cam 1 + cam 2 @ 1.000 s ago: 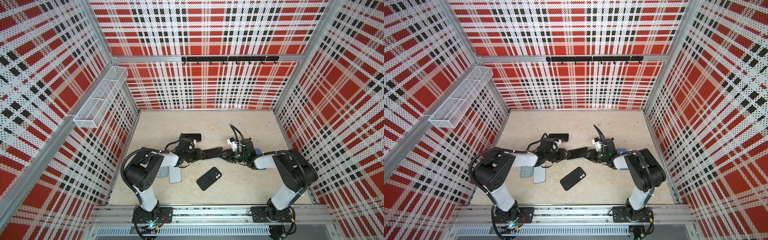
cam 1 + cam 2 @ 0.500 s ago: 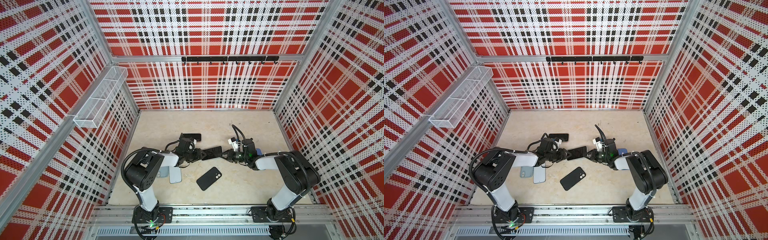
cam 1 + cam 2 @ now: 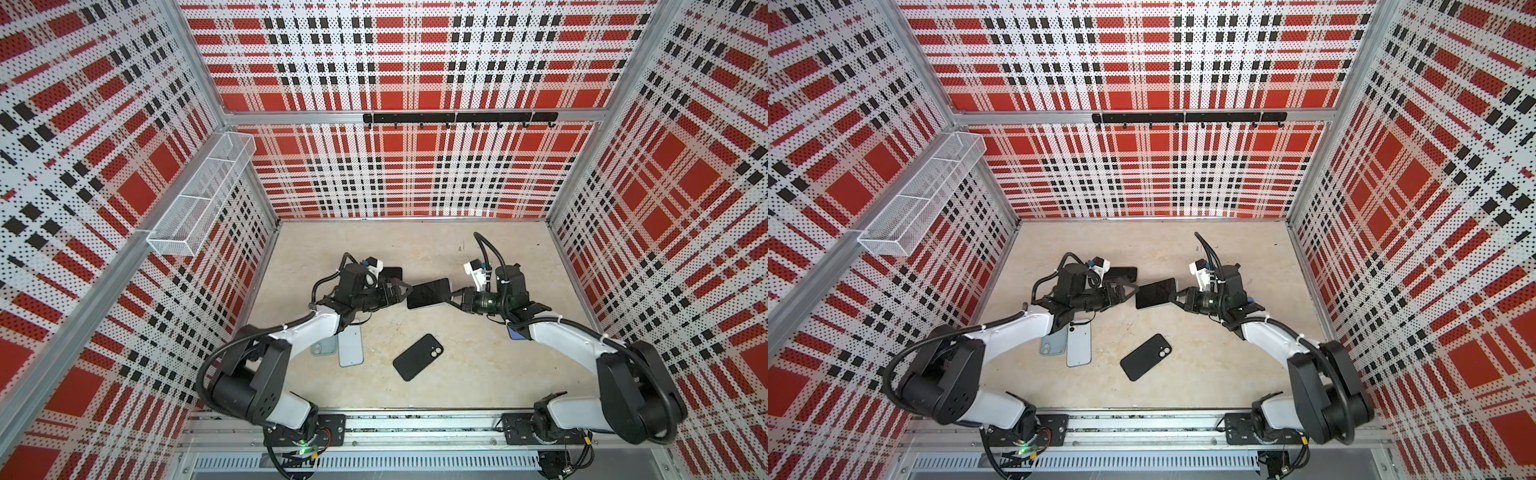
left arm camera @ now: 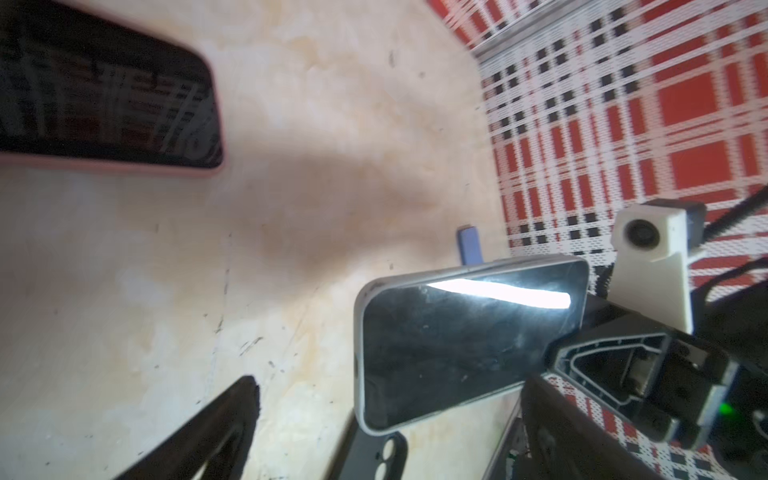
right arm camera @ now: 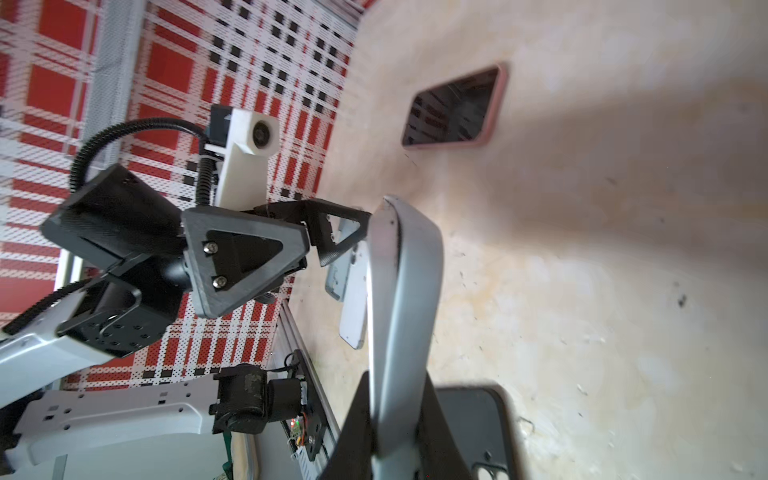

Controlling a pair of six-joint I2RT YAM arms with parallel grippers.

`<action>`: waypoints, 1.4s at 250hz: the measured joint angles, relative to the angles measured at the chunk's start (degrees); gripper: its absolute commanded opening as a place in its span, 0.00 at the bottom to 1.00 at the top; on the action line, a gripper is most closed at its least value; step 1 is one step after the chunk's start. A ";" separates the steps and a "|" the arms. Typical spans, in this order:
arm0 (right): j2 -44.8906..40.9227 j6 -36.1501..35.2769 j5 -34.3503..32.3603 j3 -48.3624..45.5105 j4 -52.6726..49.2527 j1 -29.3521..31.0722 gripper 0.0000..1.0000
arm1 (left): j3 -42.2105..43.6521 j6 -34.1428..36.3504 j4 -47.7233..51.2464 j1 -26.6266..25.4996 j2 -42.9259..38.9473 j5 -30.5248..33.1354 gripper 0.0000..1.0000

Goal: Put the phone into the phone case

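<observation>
The phone (image 3: 428, 293) (image 3: 1156, 293), dark-screened in a pale frame, hangs above the floor between the two arms. My right gripper (image 3: 451, 296) (image 5: 395, 436) is shut on its right end; in the right wrist view it stands edge-on (image 5: 399, 311) between the fingers. My left gripper (image 3: 405, 289) (image 4: 386, 436) is open at the phone's other end, its fingers (image 4: 220, 428) spread wide of the phone's corner (image 4: 465, 332). The black phone case (image 3: 417, 356) (image 3: 1146, 356) (image 5: 478, 424) lies flat on the floor below, camera cut-out up.
A pale blue phone (image 3: 351, 345) and a greenish case (image 3: 324, 345) lie under the left arm. A pink-rimmed phone (image 3: 390, 272) (image 4: 104, 95) lies behind the left gripper. A small blue thing (image 3: 515, 332) sits under the right arm. Plaid walls enclose the floor.
The right gripper closed on the phone's right end. The left gripper has opened wide and let go of the phone, which now hangs from the right gripper alone.
</observation>
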State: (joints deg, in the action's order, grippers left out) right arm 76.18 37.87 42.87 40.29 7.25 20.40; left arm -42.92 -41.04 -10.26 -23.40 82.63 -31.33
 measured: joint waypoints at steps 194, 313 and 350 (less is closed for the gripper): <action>-5.95 14.58 10.97 1.60 13.27 -0.31 0.02 | 0.81 -9.66 -19.41 -0.26 -8.46 -14.19 0.49; -3.72 20.87 10.97 -2.67 25.66 -0.48 0.17 | 0.83 -13.35 -23.30 -0.55 -8.46 -12.09 0.07; -2.25 21.88 9.86 -2.67 27.67 -0.46 0.34 | 1.36 -14.43 -26.64 -1.29 -8.70 -12.07 0.01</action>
State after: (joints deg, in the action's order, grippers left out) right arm 73.93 59.75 52.73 37.63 34.92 19.94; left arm -41.56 -55.46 -36.91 -24.69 73.93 -43.40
